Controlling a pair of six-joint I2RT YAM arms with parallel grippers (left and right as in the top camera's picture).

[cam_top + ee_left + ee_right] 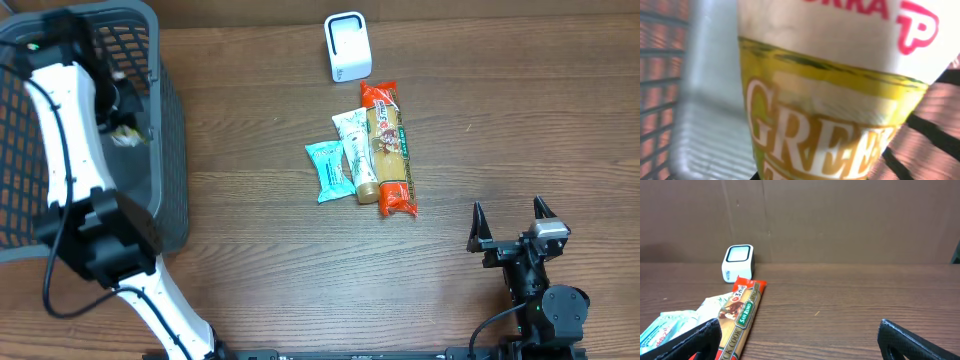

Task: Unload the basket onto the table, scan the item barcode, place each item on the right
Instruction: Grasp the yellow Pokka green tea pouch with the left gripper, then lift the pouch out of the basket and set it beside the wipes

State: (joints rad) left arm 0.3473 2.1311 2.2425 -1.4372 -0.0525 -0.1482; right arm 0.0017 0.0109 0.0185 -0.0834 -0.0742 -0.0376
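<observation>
Picking from basket (170, 120) | left gripper (118, 105) pressed together, apparently pinching yellow-banded pack (830, 100) | right gripper (509, 210) spread | scanner (347, 47) pass pending, 0 done.

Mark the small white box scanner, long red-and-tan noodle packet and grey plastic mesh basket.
Small white box scanner (347, 45): overhead view, top face.
Long red-and-tan noodle packet (388, 150): overhead view, wrapper middle.
Grey plastic mesh basket (172, 150): overhead view, wall facing the packets.

Three products sit mid-counter (500, 110): a teal packet (324, 171), a white tube (357, 155) and a long orange-red pack (388, 150). They're side by side, roughly parallel and touching.
</observation>
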